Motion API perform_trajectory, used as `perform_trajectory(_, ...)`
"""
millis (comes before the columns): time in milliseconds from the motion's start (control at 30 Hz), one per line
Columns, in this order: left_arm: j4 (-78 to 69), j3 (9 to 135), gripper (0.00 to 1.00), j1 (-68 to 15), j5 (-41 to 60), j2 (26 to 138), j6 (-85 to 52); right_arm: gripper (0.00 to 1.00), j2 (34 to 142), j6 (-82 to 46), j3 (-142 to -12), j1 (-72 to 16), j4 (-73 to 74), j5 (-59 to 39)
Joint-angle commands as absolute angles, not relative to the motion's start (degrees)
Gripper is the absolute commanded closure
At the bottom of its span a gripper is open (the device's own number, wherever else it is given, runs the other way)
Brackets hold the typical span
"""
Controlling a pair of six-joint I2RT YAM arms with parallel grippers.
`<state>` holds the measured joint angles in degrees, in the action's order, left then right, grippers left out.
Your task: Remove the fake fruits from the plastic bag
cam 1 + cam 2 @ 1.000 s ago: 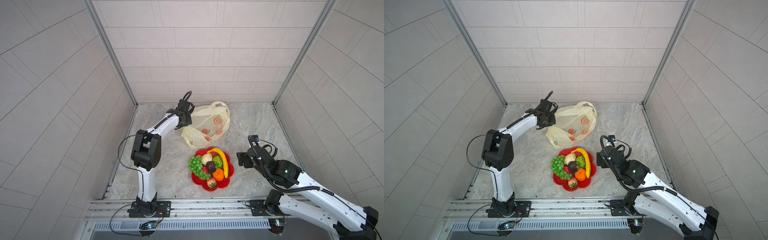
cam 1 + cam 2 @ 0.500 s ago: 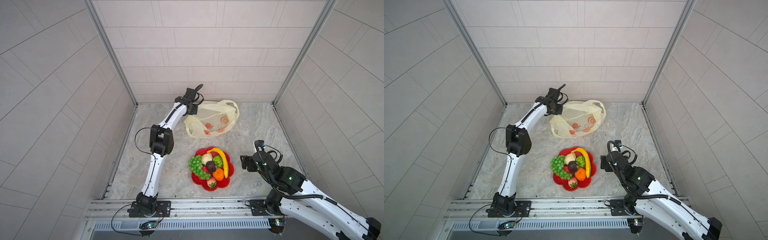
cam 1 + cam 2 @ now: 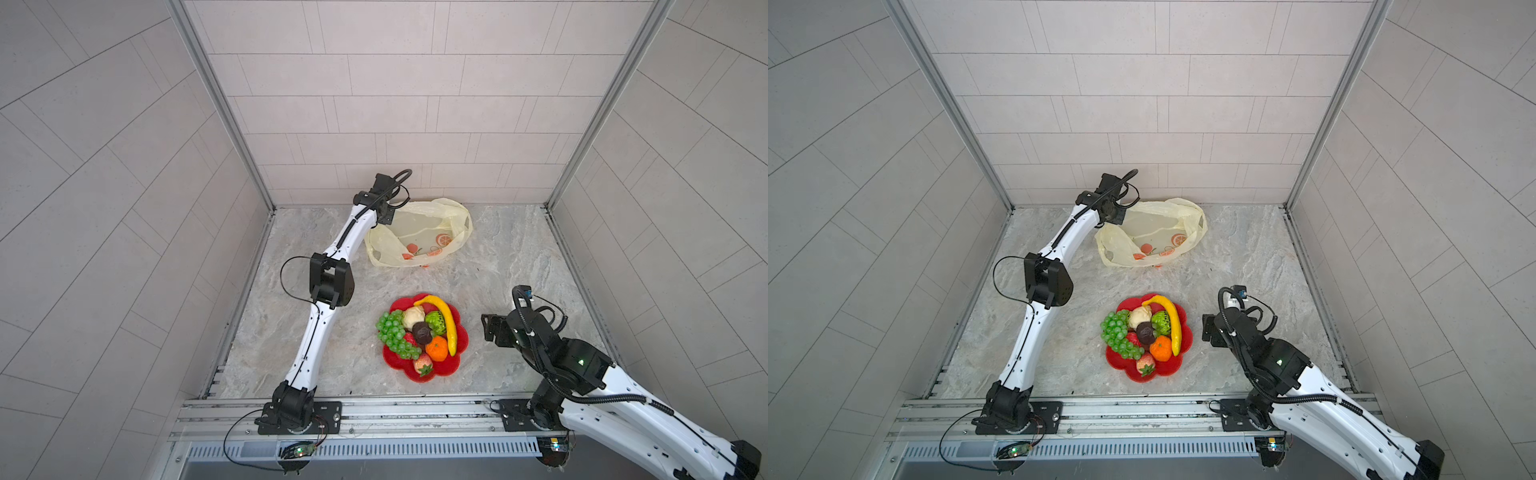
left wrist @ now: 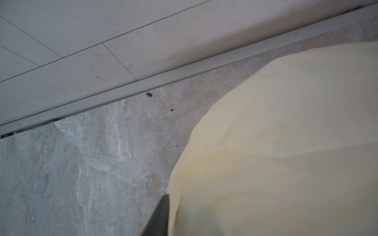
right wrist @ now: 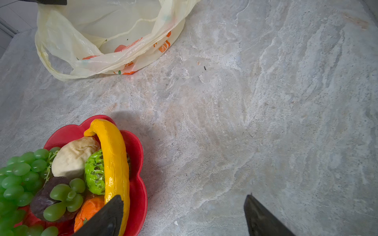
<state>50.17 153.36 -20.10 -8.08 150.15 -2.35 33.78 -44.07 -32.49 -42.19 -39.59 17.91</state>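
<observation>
Fake fruits (image 3: 420, 332) sit heaped on red plate (image 3: 462, 358), front-middle of marble table (image 3: 507, 257). Plastic bag (image 3: 419, 235) now lies further back than a second ago, close to the back wall, well apart from plate, mouth gaping. Left gripper (image 3: 386, 212) has gone back with it and sits at the bag's rim. Left wrist view shows one finger (image 4: 160, 214) against bag film, other hidden, so clamped or released: cannot tell. Right gripper (image 5: 183, 197) is spread wide, empty, just beside plate, roughly where it was.
</observation>
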Motion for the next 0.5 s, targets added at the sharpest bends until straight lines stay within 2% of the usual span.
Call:
perform_trajectory(0, 50.1, 155.0, 0.40, -21.0, -8.4, 148.3, -3.0, 0.09, 33.4, -45.8, -32.2, -41.9, -39.4, 18.5)
perform_trajectory(167, 52.2, 155.0, 0.01, -21.8, -8.4, 145.1, -4.9, 0.09, 33.3, -45.2, -33.2, -41.9, -40.6, 19.8)
perform_trajectory(367, 57.6, 151.7, 0.00, -21.8, -6.7, 136.6, -9.4, 0.06, 33.6, -43.0, -34.2, -41.6, -40.0, 23.9)
perform_trajectory(467, 56.8, 143.7, 0.00, -21.7, -9.0, 128.2, -13.7, 0.02, 34.0, -42.2, -34.5, -41.3, -38.2, 26.6)
